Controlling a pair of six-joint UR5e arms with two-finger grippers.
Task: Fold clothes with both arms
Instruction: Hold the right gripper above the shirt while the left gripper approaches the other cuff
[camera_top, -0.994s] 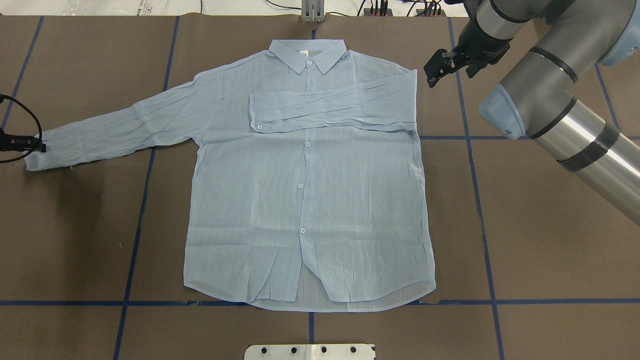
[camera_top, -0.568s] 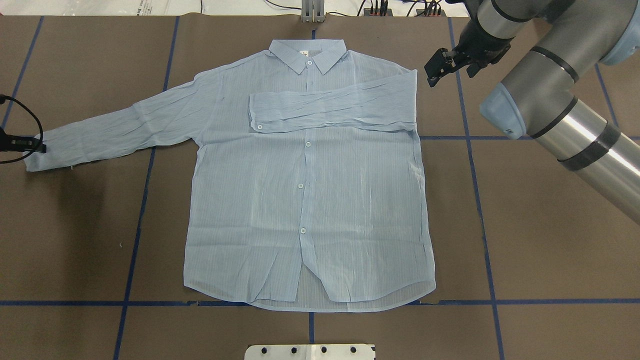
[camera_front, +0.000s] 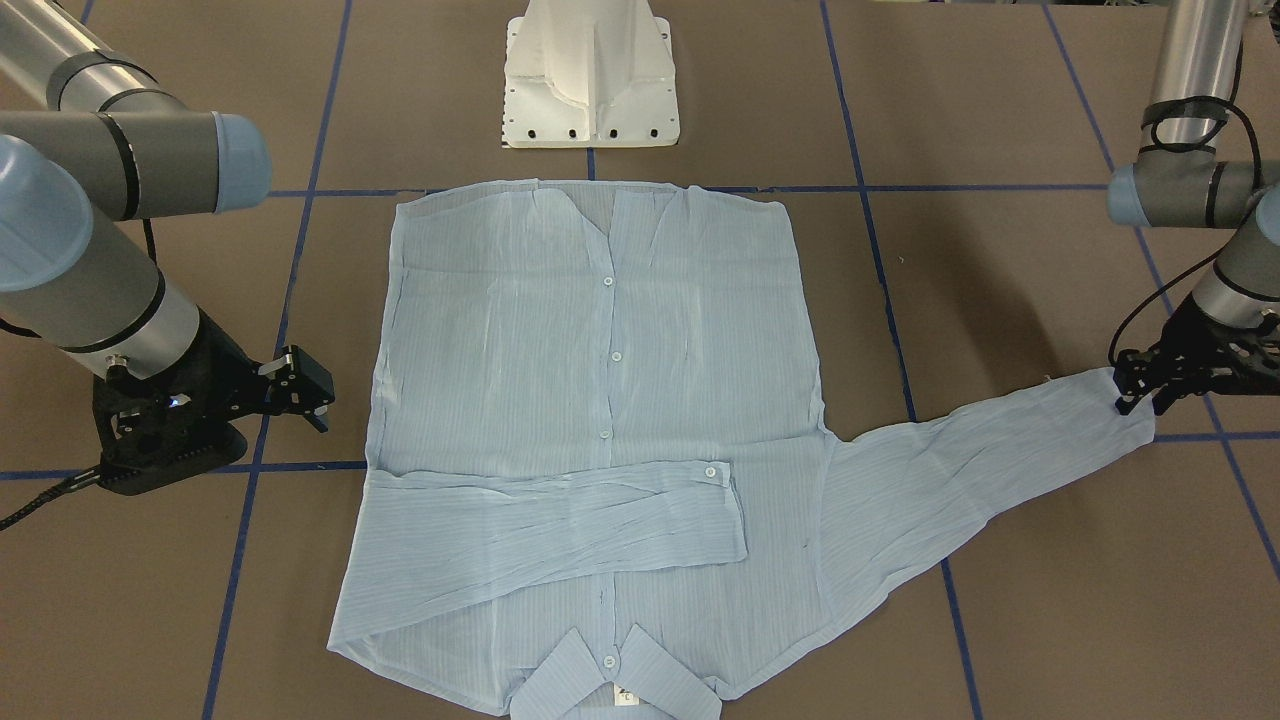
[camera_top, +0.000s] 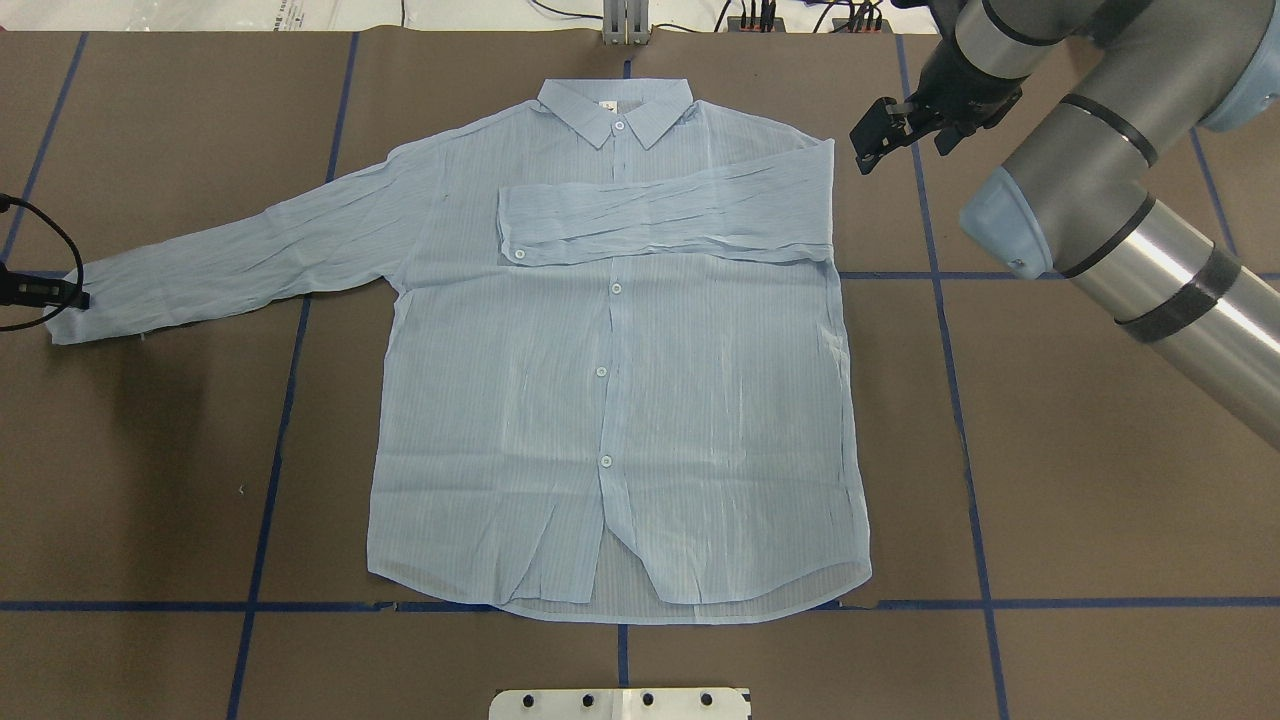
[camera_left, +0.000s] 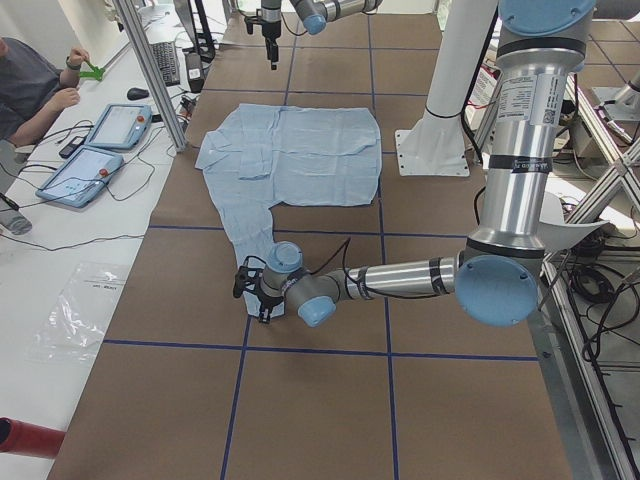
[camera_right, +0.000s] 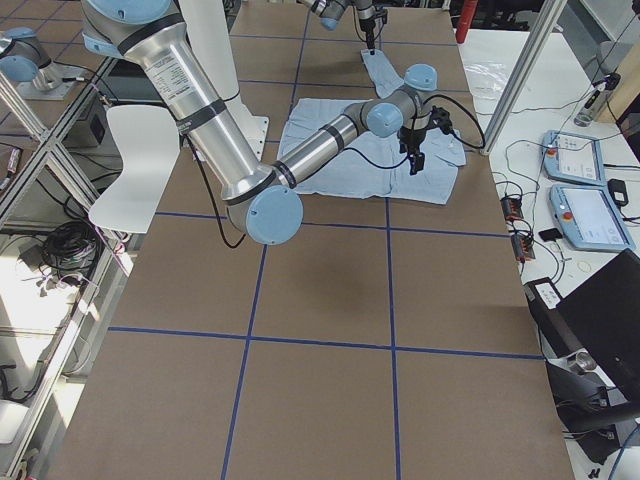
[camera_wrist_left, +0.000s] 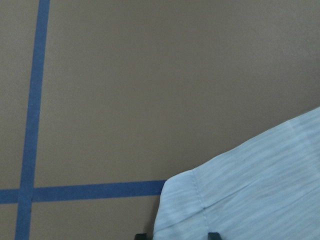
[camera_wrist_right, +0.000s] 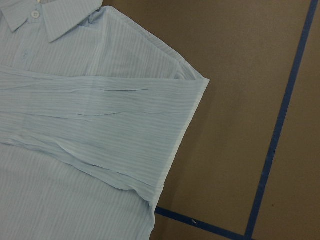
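Note:
The pale-blue shirt (camera_top: 610, 400) lies flat and buttoned on the brown table, collar (camera_top: 615, 108) at the far side. One sleeve (camera_top: 670, 215) is folded across the chest. The other sleeve (camera_top: 230, 260) stretches out flat to my left. My left gripper (camera_top: 55, 293) sits at that sleeve's cuff (camera_wrist_left: 250, 190). In the left wrist view its fingertips (camera_wrist_left: 214, 234) stand apart with the cuff edge between them. My right gripper (camera_top: 868, 145) is open and empty, hovering just beside the shirt's folded shoulder (camera_wrist_right: 190, 85), not touching it.
The white pedestal base (camera_front: 590, 70) stands at the near table edge behind the hem. Blue tape lines (camera_top: 960, 400) cross the table. In the exterior left view a seated operator (camera_left: 25, 90) and tablets (camera_left: 100, 150) are beyond the far edge, past an aluminium post (camera_left: 150, 70).
My right gripper has not moved. My left gripper has shifted a little at the cuff. The shirt has not moved.

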